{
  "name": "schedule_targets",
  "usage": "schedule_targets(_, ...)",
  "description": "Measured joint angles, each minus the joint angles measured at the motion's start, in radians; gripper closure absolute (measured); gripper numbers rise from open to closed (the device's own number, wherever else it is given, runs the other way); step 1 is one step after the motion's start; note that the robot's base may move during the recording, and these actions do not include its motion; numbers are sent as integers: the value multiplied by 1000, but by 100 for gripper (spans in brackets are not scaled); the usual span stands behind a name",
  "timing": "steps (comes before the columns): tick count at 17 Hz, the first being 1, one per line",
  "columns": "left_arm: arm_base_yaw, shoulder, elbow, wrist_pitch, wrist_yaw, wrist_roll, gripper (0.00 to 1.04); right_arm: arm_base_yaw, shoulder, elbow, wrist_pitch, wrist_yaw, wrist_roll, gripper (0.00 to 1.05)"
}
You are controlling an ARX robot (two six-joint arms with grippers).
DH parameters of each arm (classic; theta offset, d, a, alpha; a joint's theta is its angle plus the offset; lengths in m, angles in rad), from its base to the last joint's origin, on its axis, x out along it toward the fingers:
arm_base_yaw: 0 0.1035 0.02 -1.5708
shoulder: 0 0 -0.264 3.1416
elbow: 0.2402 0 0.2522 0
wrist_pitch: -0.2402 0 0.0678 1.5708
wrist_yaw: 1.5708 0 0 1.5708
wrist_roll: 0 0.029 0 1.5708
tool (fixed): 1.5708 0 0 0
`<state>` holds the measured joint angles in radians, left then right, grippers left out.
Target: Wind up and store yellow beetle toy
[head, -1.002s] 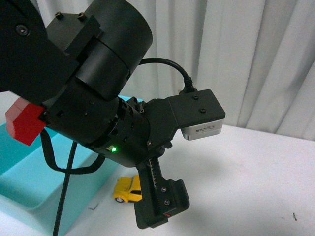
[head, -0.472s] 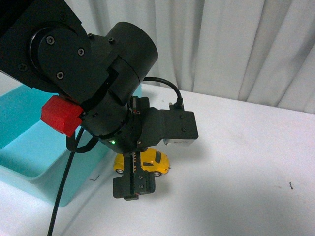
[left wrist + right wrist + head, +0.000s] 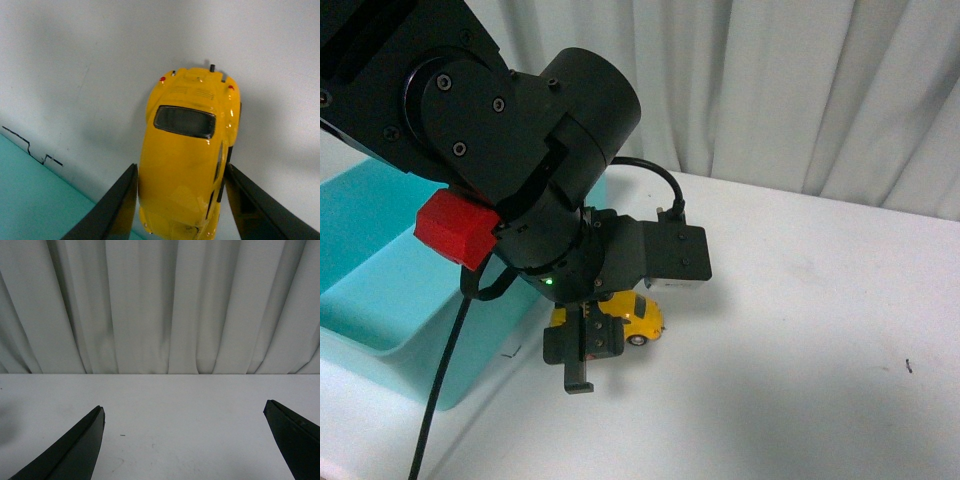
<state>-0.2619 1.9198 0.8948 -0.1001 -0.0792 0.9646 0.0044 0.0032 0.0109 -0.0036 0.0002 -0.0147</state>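
The yellow beetle toy (image 3: 186, 160), a small glossy car with a rounded shell, a dark rear window, ribbed vents and tiny red tail lamps, stands on its black wheels on the matte white surface (image 3: 800, 350), outside and just beside the wall of the smooth turquoise plastic bin (image 3: 380, 260). The left gripper (image 3: 582, 352) points steeply down over it, and its two flat black fingers (image 3: 117, 205) flank the car's sides, very close to the paint. The wrist view does not settle whether they press on it or merely bracket it. Thin black pen marks (image 3: 35, 155) run across the surface near the bin's edge. Above, the bulky black cylindrical left arm (image 3: 520, 130) carries a red block (image 3: 455, 228), a lit green lamp (image 3: 549, 281) and a black cable (image 3: 440, 400). The right gripper (image 3: 182, 412) has its tapered dark fingers (image 3: 70, 455) spread wide with nothing between them, over bare surface before a pleated pale curtain (image 3: 160, 305).
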Motion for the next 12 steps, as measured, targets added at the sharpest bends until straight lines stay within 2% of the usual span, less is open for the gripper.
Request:
schedule_targets(1, -2, 0, 5, -3, 0, -13, 58, 0, 0, 0, 0, 0, 0, 7)
schedule_targets(2, -5, 0, 11, -10, 6, -26, 63, 0, 0, 0, 0, 0, 0, 7)
schedule_targets(5, -15, -15, 20, -42, 59, -79, 68, 0, 0, 0, 0, 0, 0, 7)
schedule_targets(7, -18, -87, 20, -91, 180, -155, 73, 0, 0, 0, 0, 0, 0, 7)
schedule_targets(9, 5, -188, 24, -109, 312, -229, 73, 0, 0, 0, 0, 0, 0, 7)
schedule_targets(10, 33, -245, 32, -100, 364, -263, 73, 0, 0, 0, 0, 0, 0, 7)
schedule_targets(12, 143, -364, 70, -53, 430, -346, 73, 0, 0, 0, 0, 0, 0, 7)
